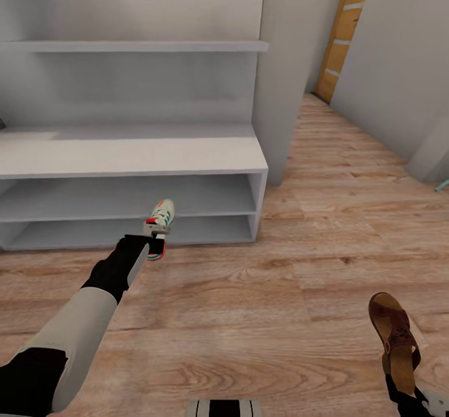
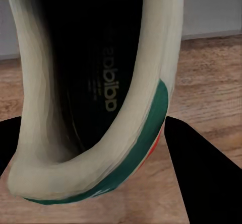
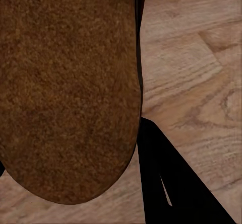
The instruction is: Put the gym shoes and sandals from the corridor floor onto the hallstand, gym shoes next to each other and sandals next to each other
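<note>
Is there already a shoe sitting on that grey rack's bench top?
No. The bench top of the rack is bare, while the sneaker hangs in the left gripper in front of its shelves.

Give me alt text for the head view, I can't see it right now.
The left claw holds a gym shoe up in front of the lower slots of the pale grey hallstand. At lower right, the right claw holds a brown sandal above the wood-plank corridor floor.

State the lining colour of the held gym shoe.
Black inside the gym shoe; the left wrist view shows it best.
</note>
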{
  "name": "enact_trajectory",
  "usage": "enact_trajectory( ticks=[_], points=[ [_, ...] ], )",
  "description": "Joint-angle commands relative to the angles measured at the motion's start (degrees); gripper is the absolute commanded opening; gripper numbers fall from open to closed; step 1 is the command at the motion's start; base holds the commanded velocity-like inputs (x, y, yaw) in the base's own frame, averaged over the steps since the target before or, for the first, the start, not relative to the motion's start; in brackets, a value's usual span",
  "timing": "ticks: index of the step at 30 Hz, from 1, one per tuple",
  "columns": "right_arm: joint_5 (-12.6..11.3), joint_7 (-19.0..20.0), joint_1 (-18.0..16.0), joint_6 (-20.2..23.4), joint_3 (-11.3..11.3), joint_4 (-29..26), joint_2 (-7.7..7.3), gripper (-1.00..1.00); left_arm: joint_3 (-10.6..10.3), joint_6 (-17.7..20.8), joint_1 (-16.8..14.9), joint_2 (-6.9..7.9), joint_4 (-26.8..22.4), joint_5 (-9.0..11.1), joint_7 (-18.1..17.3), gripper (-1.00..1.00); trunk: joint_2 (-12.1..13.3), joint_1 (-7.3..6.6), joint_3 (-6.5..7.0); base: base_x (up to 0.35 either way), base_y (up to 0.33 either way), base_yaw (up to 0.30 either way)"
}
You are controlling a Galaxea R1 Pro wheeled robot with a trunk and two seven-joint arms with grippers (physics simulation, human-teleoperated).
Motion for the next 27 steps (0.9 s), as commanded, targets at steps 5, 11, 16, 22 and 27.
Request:
enact_trajectory(
  ticks=[5,11,16,22,27],
  points=[
    [-0.7,0.7,0.0,0.0,-0.2,0.1,0.01,-1.0,-0.3,0.3,0.0,0.17,-0.1,0.2,0.4,-1.0,0.0,0.02,-0.07,0.327,0.0,0.0],
    [-0.7,0.7,0.0,0.0,-0.2,0.1,0.01,-1.0,-0.2,0.3,-0.1,0.19,-0.1,0.1,0.4,-1.0,0.0,0.02,-0.07,0.334,0.016,0.0],
    [-0.7,0.7,0.0,0.0,-0.2,0.1,0.01,-1.0,-0.2,0.3,-0.1,0.27,-0.1,0.1,0.4,-1.0,0.0,0.02,-0.07,0.335,0.122,0.0],
    [-0.7,0.7,0.0,0.0,-0.2,0.1,0.01,-1.0,-0.2,0.2,0.2,0.25,-0.1,0.1,0.5,-1.0,0.0,0.02,-0.07,0.26,0.125,0.0],
    [-0.7,0.7,0.0,0.0,-0.2,0.1,0.01,-1.0,-0.2,0.1,0.6,0.28,-0.1,0.2,0.6,-1.0,0.0,0.02,-0.07,0.028,0.015,0.0]
  ],
)
